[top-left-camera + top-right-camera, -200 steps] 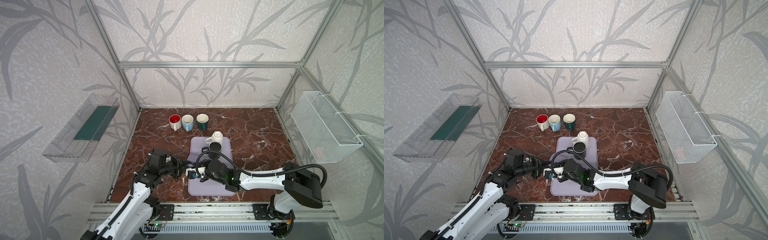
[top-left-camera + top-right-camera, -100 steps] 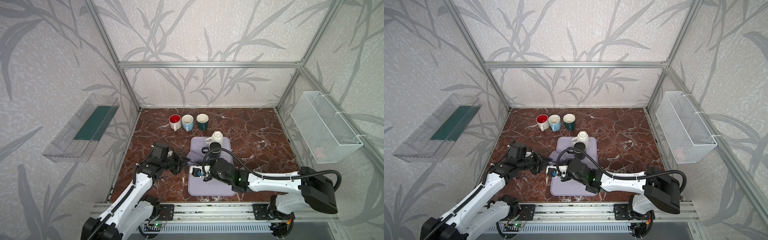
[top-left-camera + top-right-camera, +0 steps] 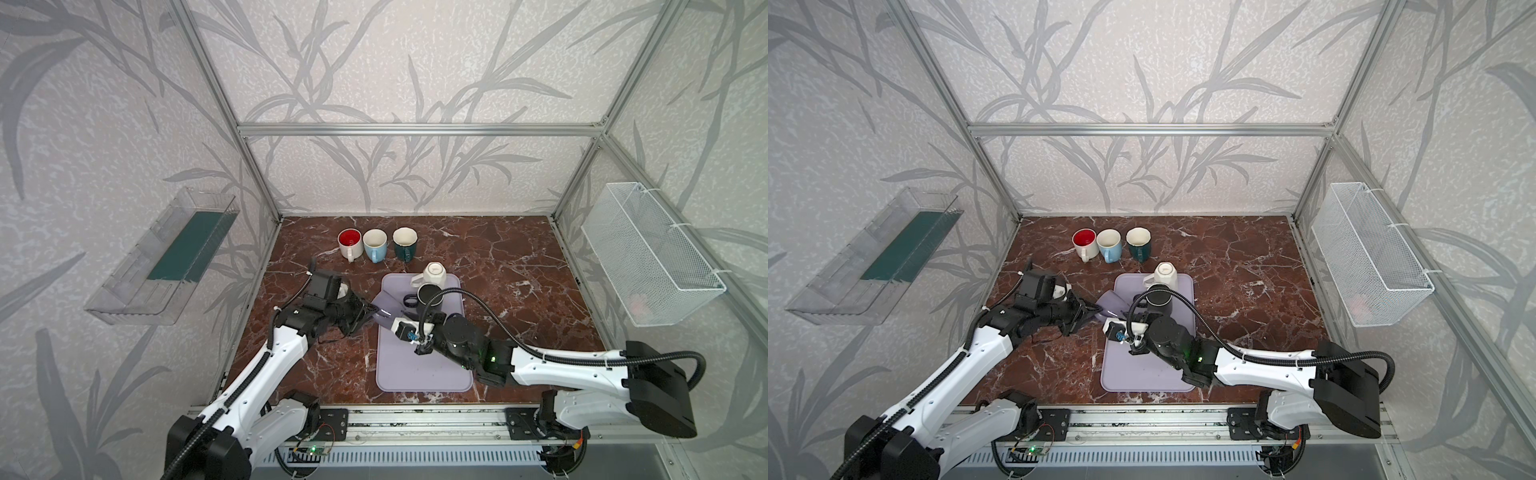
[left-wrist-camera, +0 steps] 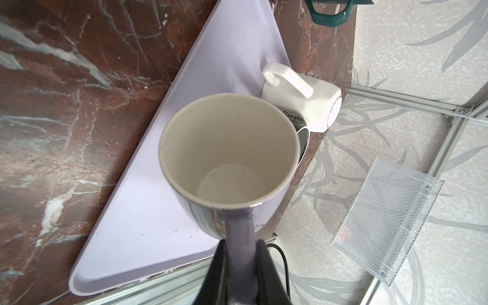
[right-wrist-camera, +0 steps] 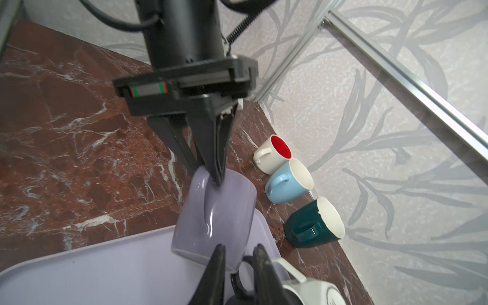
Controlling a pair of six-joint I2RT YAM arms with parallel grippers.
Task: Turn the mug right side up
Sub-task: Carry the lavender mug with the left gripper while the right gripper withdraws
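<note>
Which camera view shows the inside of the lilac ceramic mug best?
The left wrist view: the lilac ceramic mug opens toward the camera, empty. The right wrist view shows only its outer wall and handle; in both top views the mug is small.

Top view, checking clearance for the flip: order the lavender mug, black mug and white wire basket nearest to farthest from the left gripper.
1. Lavender ceramic mug, handle in the left gripper's fingers.
2. Black mug, on the lavender tray.
3. White wire basket, right wall.
</note>
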